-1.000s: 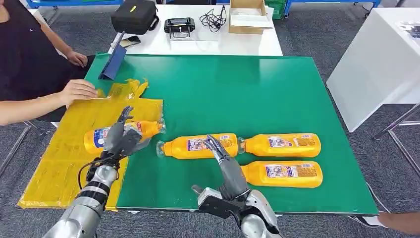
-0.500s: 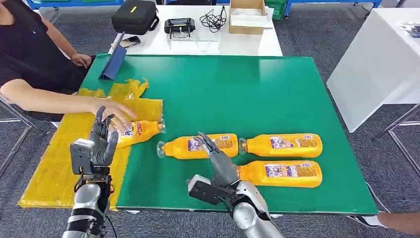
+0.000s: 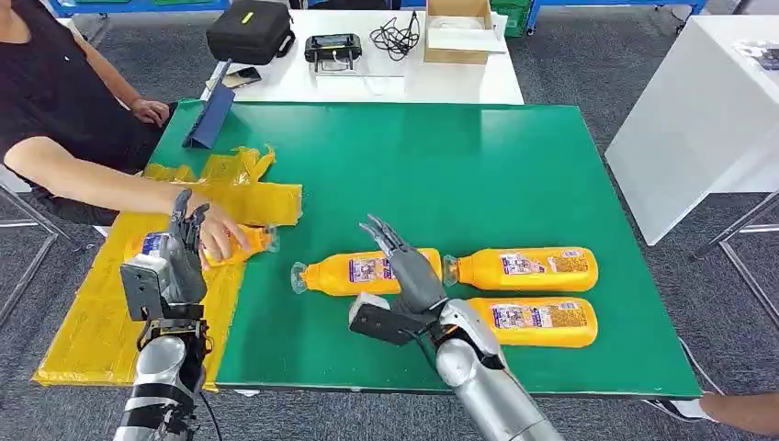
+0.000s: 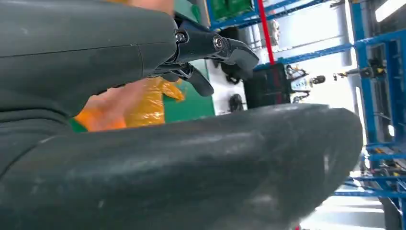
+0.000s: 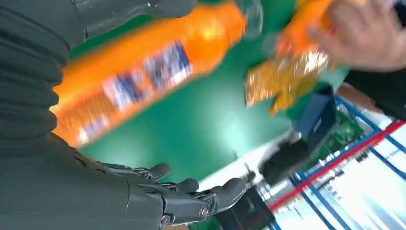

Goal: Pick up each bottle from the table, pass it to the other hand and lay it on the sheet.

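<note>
Right hand [image 3: 407,266] hangs over the near middle of the green table [image 3: 514,165], fingers spread and grasping nothing, just above the nearest-left bottle [image 3: 354,272]. That bottle lies on its side with its clear cap toward the sheet; in the right wrist view it shows as a smooth orange plastic body [image 5: 143,81] with a blue and white label. To its right lie two more bottles, one [image 3: 524,268] in line with it and one [image 3: 542,321] closer to the near edge, both well inside the right edge. Left hand [image 3: 174,262] stands upright over the near-left corner, fingers apart and released, above the yellow sheet [image 3: 110,312], a crinkled, glossy film that overhangs the table's left edge. Just beyond it, a fourth bottle [image 3: 248,241] rests on the sheet under a person's hand [image 3: 216,228], which covers its middle. Past the bottles the flat, matte green surface lies open to the far edge. At the far-left corner a blue folder [image 3: 209,118] leans. Behind stands a white table [image 3: 395,83] carrying a black bag [image 3: 250,29] and a cardboard box [image 3: 459,28].
</note>
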Robot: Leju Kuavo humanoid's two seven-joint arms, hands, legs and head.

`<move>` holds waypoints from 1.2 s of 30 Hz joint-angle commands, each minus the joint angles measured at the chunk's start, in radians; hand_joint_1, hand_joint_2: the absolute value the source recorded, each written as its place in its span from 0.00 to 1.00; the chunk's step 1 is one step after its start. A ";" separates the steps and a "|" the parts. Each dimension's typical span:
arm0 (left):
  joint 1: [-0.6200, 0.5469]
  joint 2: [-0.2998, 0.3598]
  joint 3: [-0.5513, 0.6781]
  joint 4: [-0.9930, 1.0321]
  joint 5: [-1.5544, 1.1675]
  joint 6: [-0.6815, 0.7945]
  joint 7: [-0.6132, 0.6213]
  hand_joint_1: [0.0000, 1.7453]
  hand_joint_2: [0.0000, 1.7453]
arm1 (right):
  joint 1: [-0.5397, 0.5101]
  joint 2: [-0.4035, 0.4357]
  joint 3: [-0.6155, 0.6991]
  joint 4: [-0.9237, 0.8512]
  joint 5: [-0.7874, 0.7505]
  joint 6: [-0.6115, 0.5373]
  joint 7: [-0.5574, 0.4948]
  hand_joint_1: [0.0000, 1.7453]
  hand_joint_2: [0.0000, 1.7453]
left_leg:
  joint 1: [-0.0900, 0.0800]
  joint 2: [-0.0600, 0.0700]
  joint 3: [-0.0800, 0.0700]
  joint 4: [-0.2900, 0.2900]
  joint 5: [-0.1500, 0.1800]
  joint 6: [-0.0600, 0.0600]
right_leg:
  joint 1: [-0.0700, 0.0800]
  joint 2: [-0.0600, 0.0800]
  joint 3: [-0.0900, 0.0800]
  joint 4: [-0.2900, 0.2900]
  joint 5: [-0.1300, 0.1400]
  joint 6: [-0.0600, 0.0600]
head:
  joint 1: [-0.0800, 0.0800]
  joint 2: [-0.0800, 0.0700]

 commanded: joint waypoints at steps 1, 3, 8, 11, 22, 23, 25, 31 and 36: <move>-0.064 -0.006 -0.022 0.068 0.008 -0.001 0.006 0.00 0.00 | -0.183 -0.048 0.009 0.174 0.000 0.042 0.030 0.00 1.00 | 0.000 -0.003 0.000 -0.001 0.001 0.001 | 0.000 -0.003 0.001 -0.001 0.000 0.000 | 0.000 0.000; -0.072 -0.006 -0.019 0.079 0.008 -0.001 0.006 0.00 0.00 | -0.209 -0.061 0.012 0.201 -0.014 0.073 0.037 0.00 1.00 | 0.000 -0.002 0.000 0.000 0.000 0.001 | 0.000 -0.002 0.000 0.000 0.000 0.000 | 0.000 0.000; -0.098 -0.006 -0.023 0.092 0.013 -0.001 0.004 0.00 0.00 | -0.272 -0.104 0.024 0.253 -0.048 0.160 0.038 0.00 1.00 | 0.000 -0.004 -0.001 0.000 0.001 0.002 | 0.000 -0.004 0.000 -0.001 0.001 0.001 | 0.000 0.000; -0.100 -0.006 -0.023 0.093 0.013 -0.001 0.004 0.00 0.00 | -0.275 -0.105 0.023 0.256 -0.049 0.162 0.037 0.00 1.00 | -0.001 -0.003 -0.001 0.000 0.001 0.001 | 0.000 -0.003 0.000 0.000 0.000 0.001 | 0.000 0.000; -0.146 0.007 -0.029 0.152 0.033 0.006 0.001 0.00 0.00 | -0.335 -0.108 0.097 0.375 -0.087 0.251 0.041 0.00 1.00 | 0.000 -0.003 0.000 0.000 0.001 0.001 | 0.000 -0.003 0.001 -0.001 0.001 0.000 | 0.000 0.000; -0.150 0.008 -0.031 0.159 0.033 0.007 0.000 0.00 0.00 | -0.342 -0.107 0.112 0.390 -0.083 0.255 0.044 0.00 1.00 | 0.000 -0.002 -0.001 0.000 0.001 0.001 | 0.000 -0.002 0.000 -0.001 0.001 0.000 | 0.000 0.000; -0.152 0.008 -0.033 0.163 0.034 0.007 0.000 0.00 0.00 | -0.347 -0.106 0.122 0.403 -0.084 0.262 0.049 0.00 1.00 | 0.000 -0.002 0.000 0.000 0.001 0.001 | 0.000 -0.002 0.000 0.000 0.000 0.000 | 0.000 0.000; -0.173 0.011 -0.053 0.179 0.040 0.005 -0.003 0.00 0.00 | -0.384 -0.094 0.189 0.509 -0.096 0.293 0.074 0.00 1.00 | 0.000 -0.003 -0.001 0.000 0.001 0.001 | 0.000 -0.003 0.000 -0.001 0.000 0.000 | 0.000 0.000; -0.187 0.011 -0.066 0.196 0.044 0.003 -0.003 0.00 0.00 | -0.400 -0.086 0.227 0.567 -0.106 0.310 0.097 0.00 1.00 | 0.000 -0.002 -0.001 0.000 0.000 0.001 | 0.000 -0.002 0.000 0.000 0.000 0.000 | 0.000 0.000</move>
